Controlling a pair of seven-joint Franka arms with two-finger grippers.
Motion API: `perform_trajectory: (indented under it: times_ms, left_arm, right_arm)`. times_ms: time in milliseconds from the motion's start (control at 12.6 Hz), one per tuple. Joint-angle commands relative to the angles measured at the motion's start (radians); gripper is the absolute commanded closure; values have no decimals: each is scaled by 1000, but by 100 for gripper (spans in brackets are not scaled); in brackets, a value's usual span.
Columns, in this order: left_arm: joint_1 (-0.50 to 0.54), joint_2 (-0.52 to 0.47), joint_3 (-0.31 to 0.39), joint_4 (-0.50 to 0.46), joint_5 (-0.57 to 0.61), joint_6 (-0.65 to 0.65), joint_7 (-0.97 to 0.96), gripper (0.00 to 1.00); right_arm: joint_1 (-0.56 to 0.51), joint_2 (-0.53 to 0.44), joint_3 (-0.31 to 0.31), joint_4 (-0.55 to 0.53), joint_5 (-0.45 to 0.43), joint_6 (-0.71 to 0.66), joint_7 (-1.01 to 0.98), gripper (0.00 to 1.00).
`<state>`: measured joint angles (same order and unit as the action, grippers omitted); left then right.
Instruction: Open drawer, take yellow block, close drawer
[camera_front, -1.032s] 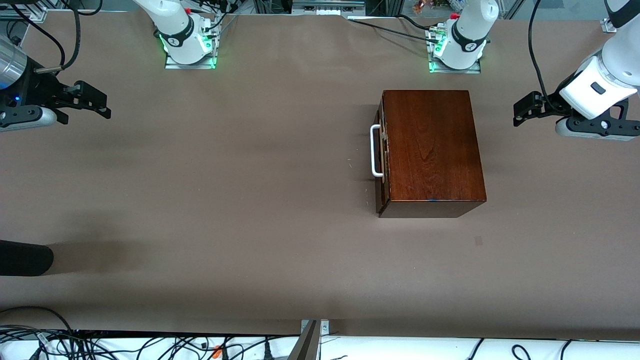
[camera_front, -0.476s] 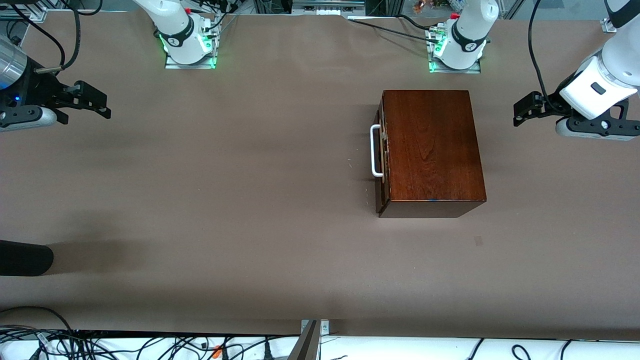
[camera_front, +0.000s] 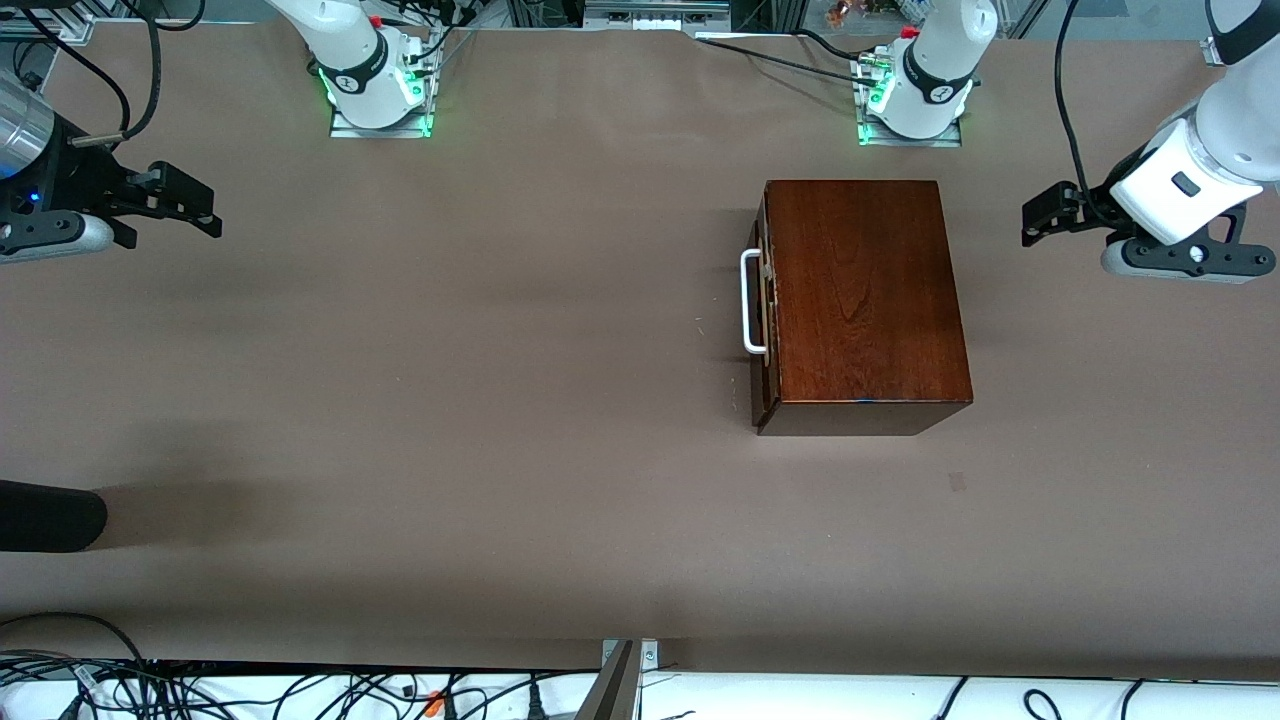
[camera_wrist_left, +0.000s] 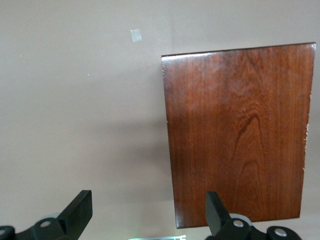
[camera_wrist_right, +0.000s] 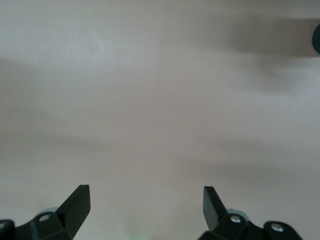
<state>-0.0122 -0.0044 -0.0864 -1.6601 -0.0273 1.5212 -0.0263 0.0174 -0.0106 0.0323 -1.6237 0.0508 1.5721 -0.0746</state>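
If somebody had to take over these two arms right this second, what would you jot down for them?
Left gripper: open, empty, over bare table at the left arm's end, beside the wooden box.
Right gripper: open, empty, over bare table at the right arm's end.
Drawer: shut, its white handle facing the right arm's end.
Yellow block: not in sight.
Done: nothing yet.
Left: pull the drawer open, take out the block, push the drawer shut.

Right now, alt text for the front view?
A shut wooden box with a white handle sits on a brown table near the left arm's end. Both hands hang open, empty: left hand, right hand.
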Motion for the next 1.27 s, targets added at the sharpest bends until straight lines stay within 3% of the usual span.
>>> perform_trajectory:
  times_ms: [0,238,397,794,1032,1190]
  left_arm:
    - [-12,44,-32,65,-56,-33,6,0]
    - [-35,108,-123,83,-48,-15,-42,0]
    - [-77,206,-177,140,-42,23,-194,0]
    - [-259,366,-174,198,-30,131,-423,0]
    - [-421,447,-176,200,149,192,-596,0]
    - [-482,486,-174,198,178,230,-671,0]
  right_arm:
    - [-13,8,12,19,-12,-4,6,0]
    - [-13,8,12,19,-11,-4,6,0]
    - [-13,6,12,19,-12,-4,6,0]
    - [-14,8,11,19,-12,-4,4,0]
    - [-14,8,11,19,-12,-4,4,0]
    - [-14,8,11,19,-12,-4,4,0]
